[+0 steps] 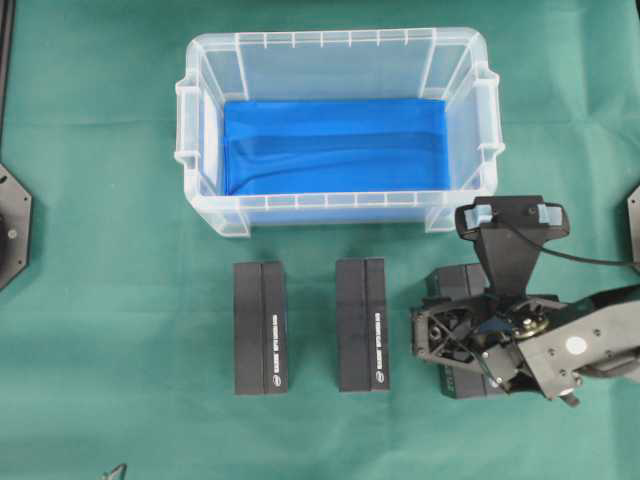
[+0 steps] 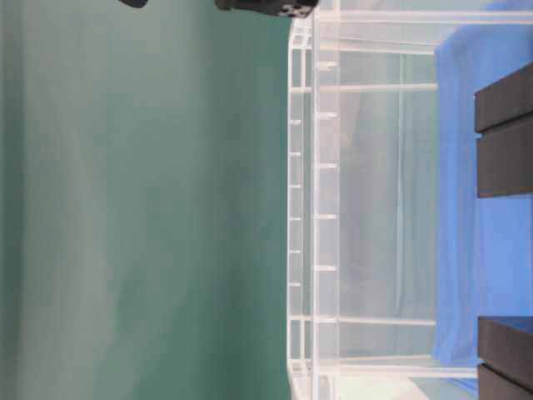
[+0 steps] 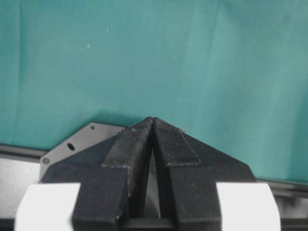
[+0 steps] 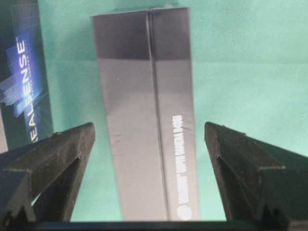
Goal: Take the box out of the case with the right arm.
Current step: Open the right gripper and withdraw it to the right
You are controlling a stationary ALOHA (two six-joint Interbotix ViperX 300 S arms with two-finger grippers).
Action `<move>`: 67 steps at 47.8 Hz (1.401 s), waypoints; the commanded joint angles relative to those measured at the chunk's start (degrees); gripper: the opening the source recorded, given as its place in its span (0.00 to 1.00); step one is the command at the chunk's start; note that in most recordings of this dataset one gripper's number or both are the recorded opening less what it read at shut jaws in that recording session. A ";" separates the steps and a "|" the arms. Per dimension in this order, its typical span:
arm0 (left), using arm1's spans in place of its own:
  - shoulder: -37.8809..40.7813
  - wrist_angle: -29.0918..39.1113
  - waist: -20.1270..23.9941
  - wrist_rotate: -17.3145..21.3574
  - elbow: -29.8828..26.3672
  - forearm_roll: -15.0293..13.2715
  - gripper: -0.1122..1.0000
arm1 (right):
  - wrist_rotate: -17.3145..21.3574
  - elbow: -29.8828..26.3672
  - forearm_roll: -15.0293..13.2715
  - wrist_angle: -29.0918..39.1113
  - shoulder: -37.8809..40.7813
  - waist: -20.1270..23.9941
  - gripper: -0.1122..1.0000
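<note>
While the case (image 1: 340,45) stands holding only its blue sheet (image 1: 335,145), 3 black boxes lie in a row on the green surface (image 1: 120,300) in front of it. The right claw (image 4: 149,159) hangs spread wide over the rightmost box (image 4: 147,115), fingers clear of both sides. The left claw (image 3: 153,126) is closed.

green cloth (image 1: 100,330): covers the table | black mounting plate (image 1: 12,228): at the cloth's left edge | second black plate (image 1: 634,215): at its right edge
</note>
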 commanded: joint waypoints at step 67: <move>0.35 -0.26 0.26 -0.09 -0.62 0.09 0.10 | -2.64 2.90 -3.60 19.16 -23.12 2.90 0.90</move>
